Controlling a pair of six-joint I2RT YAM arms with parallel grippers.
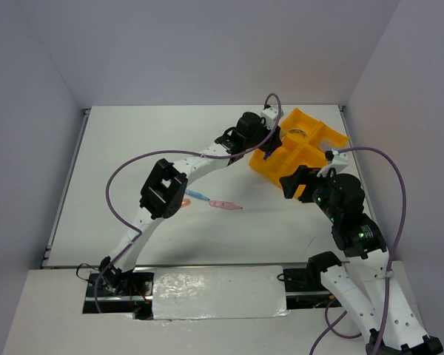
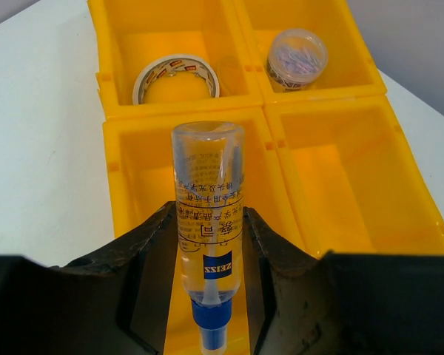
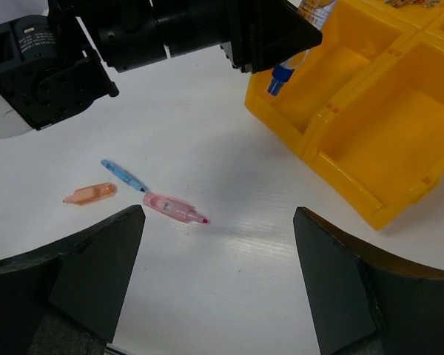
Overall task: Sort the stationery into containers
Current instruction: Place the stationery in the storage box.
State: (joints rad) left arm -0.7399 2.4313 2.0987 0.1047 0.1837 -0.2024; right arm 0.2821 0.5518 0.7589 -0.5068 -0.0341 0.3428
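My left gripper [image 2: 207,244] is shut on a clear bottle-like piece with a blue cap [image 2: 207,214] and holds it above the near-left compartment of the yellow tray [image 2: 266,118]. A tan tape ring [image 2: 176,78] lies in the far-left compartment. A grey-white round piece [image 2: 297,58] lies in the far-right one. My right gripper [image 3: 218,222] is open and empty above the table, just right of a pink stick [image 3: 174,208], a blue stick [image 3: 122,175] and an orange stick [image 3: 90,194]. In the top view the left gripper [image 1: 270,144] hangs over the tray [image 1: 277,168].
The left arm [image 1: 200,159] arches across the table's middle, above the sticks [image 1: 223,205]. The right gripper [image 1: 294,185] sits close to the tray's near corner. Grey walls enclose the table on three sides.
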